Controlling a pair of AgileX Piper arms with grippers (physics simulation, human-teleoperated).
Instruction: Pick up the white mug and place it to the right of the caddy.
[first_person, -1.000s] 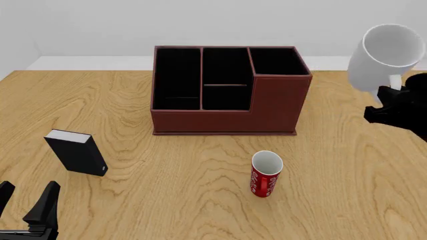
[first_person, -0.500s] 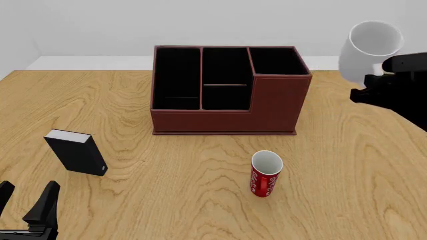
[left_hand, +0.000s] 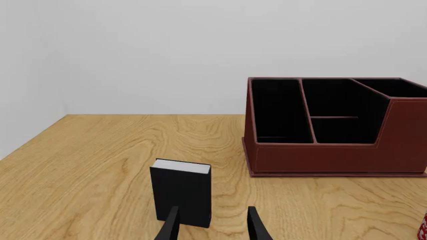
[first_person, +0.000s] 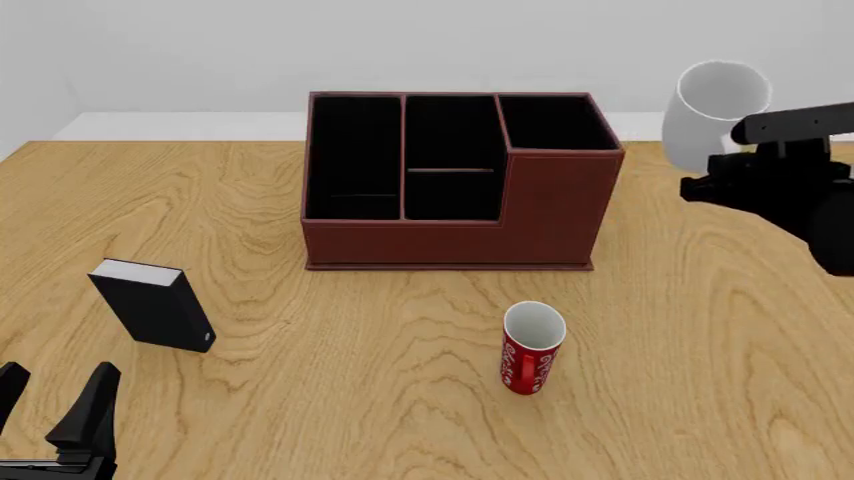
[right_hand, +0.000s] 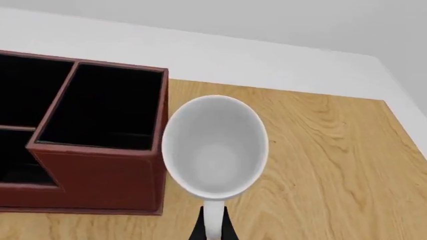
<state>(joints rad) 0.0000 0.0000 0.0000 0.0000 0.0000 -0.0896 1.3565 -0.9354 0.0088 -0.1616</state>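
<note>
The white mug (first_person: 711, 105) hangs in the air to the right of the caddy (first_person: 461, 190), mouth tilted up toward the camera. My right gripper (first_person: 737, 146) is shut on its handle. In the right wrist view the white mug (right_hand: 215, 145) fills the middle, its handle pinched in my right gripper (right_hand: 212, 231), with the caddy (right_hand: 93, 155) beside it. My left gripper (first_person: 51, 402) stands open and empty low at the table's near left corner. The left wrist view shows the left gripper (left_hand: 212, 227) and the caddy (left_hand: 333, 125) far ahead.
A red mug (first_person: 534, 348) with white lettering stands upright in front of the caddy. A small black box (first_person: 154, 305) with a white top stands upright near the left gripper, and that box (left_hand: 181, 192) sits just beyond its fingers. Wooden table (first_person: 747, 360).
My right gripper has carried the white mug leftward and farther back toward the caddy's right side, and the mug has tipped more upright. The left arm has not moved.
</note>
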